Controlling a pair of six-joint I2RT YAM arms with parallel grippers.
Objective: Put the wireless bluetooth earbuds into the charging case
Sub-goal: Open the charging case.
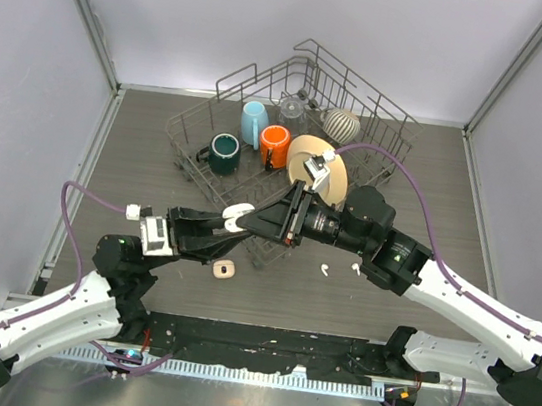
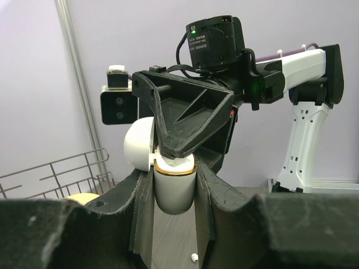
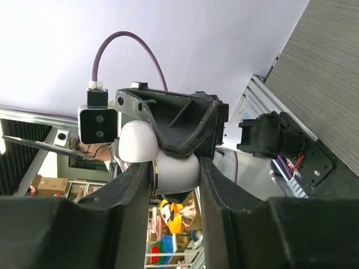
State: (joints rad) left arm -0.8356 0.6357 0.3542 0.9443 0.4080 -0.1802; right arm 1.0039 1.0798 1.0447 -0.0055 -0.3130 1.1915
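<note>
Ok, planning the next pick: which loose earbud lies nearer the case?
The left earbud, out in the open; the other earbud sits right beside the right arm.

Dark wood-grain table (image 1: 134,174) spreads beneath the left claw (image 1: 231,223); pale lilac walls (image 1: 276,22) rise beyond it, metal corner posts (image 1: 86,10) either side, evenly lit.

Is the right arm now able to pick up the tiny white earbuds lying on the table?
Probably not yet: the right pincer is closed on the glossy white charging case that the left pincer holds, and the tiny white earbuds lie close beside its wrist.
</note>
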